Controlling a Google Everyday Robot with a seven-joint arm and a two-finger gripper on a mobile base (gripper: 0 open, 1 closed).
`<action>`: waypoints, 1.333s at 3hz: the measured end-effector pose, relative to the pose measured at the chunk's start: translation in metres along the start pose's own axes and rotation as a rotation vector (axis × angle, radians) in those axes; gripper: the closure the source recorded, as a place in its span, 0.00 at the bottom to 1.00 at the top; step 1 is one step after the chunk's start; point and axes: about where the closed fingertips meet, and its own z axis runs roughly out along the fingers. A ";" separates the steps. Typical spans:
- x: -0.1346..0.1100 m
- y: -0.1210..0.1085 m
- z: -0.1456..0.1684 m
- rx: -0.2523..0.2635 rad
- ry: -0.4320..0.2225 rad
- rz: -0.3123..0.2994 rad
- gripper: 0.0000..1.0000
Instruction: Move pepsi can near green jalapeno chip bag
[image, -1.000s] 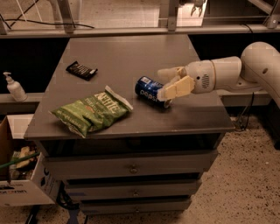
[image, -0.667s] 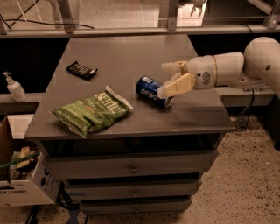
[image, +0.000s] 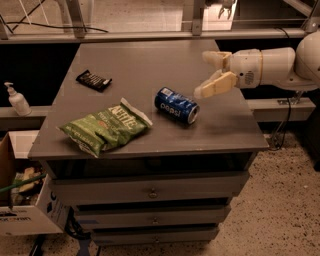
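Note:
The blue pepsi can (image: 176, 105) lies on its side on the grey table (image: 150, 65), a little right of centre. The green jalapeno chip bag (image: 106, 128) lies flat near the table's front left, its white torn edge pointing toward the can, a short gap between them. My gripper (image: 205, 74) is open and empty, above the table to the right of the can and clear of it, with one finger (image: 216, 85) low and the other (image: 215, 57) higher. The white arm reaches in from the right.
A small flat black packet (image: 93, 80) lies at the table's left. Drawers (image: 152, 192) sit under the tabletop. A soap dispenser bottle (image: 17, 100) stands on a ledge at the left, above a cardboard box (image: 25, 210) on the floor.
My gripper has drawn back from the can, up and to the right. The can lies free on the table in about the same place. The chip bag has not moved.

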 end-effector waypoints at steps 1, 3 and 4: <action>-0.005 -0.025 -0.032 0.040 -0.031 -0.050 0.00; -0.004 -0.022 -0.029 0.014 0.006 -0.097 0.00; -0.006 -0.015 -0.041 -0.009 0.036 -0.138 0.00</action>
